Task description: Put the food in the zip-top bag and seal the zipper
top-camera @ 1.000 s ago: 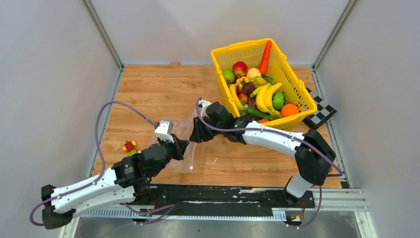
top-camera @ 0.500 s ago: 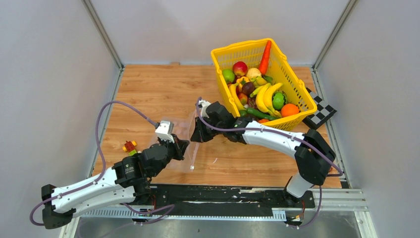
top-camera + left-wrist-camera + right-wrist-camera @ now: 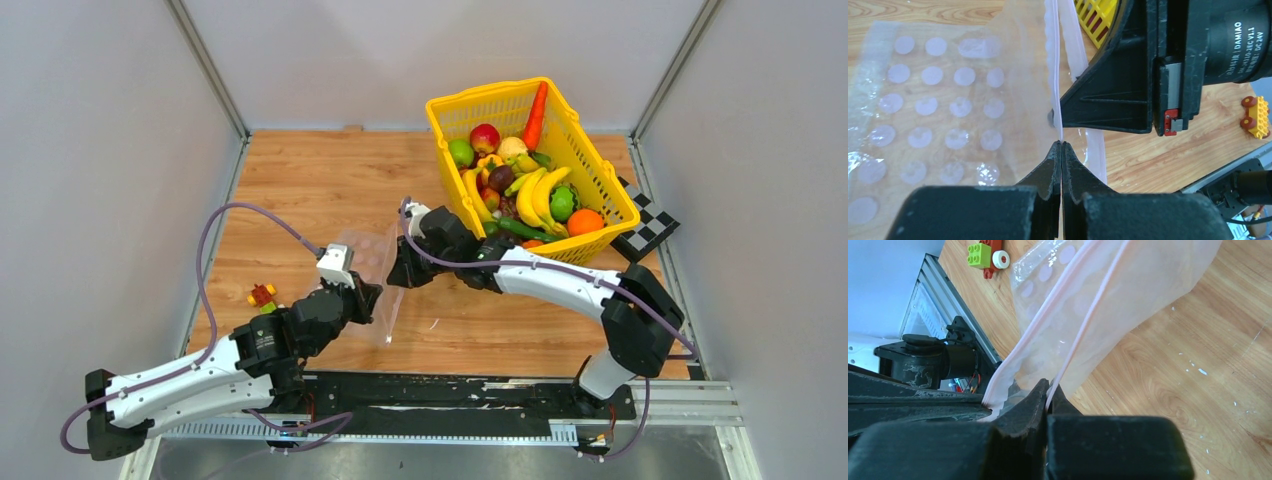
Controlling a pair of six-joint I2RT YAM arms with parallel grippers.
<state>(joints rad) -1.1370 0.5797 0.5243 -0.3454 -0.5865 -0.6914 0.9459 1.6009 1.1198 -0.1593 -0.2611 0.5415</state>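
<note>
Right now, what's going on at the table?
The left hand and the right hand are both shut on the zip-top bag. Each seems to pinch one strip of its zipper, so the mouth is held between them near the middle of the table. The bag looks empty. The food all sits in the yellow basket at the far right, with neither hand in it.

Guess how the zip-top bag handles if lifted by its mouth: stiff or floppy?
Probably floppy: the zip-top bag creases and drapes onto the table instead of holding shape. Likely very light: thin clear film, nothing visible inside. Could slip: the left gripper and right gripper each pinch only a narrow edge of the zipper.
</note>
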